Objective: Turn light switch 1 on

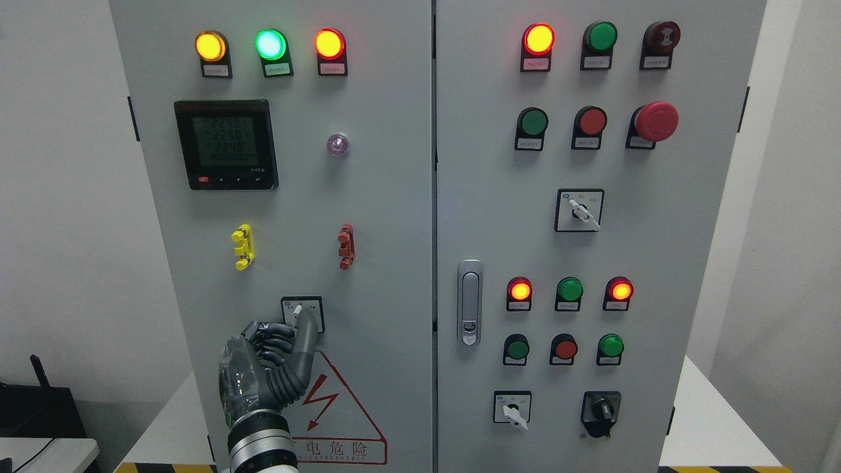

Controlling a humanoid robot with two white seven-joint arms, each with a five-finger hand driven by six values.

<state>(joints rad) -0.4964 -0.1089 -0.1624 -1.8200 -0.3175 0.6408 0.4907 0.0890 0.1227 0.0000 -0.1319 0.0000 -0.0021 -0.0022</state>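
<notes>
Grey cabinet (394,263) fills the view; near its lower left edge, the left hand (276,361) curls narrow, one finger touching the rotary switch (302,314).

Bright, even, soft light from the front. Sharp focus edge to edge. Faint shadows under lamp bezels. Lit indicator lamps (329,43) blooming, slightly overexposed. No blur anywhere.

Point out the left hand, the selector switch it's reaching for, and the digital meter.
left hand (266,368): head view, on the curled fingers.
selector switch (299,310): head view, on its white knob.
digital meter (225,144): head view, on its screen.
</notes>
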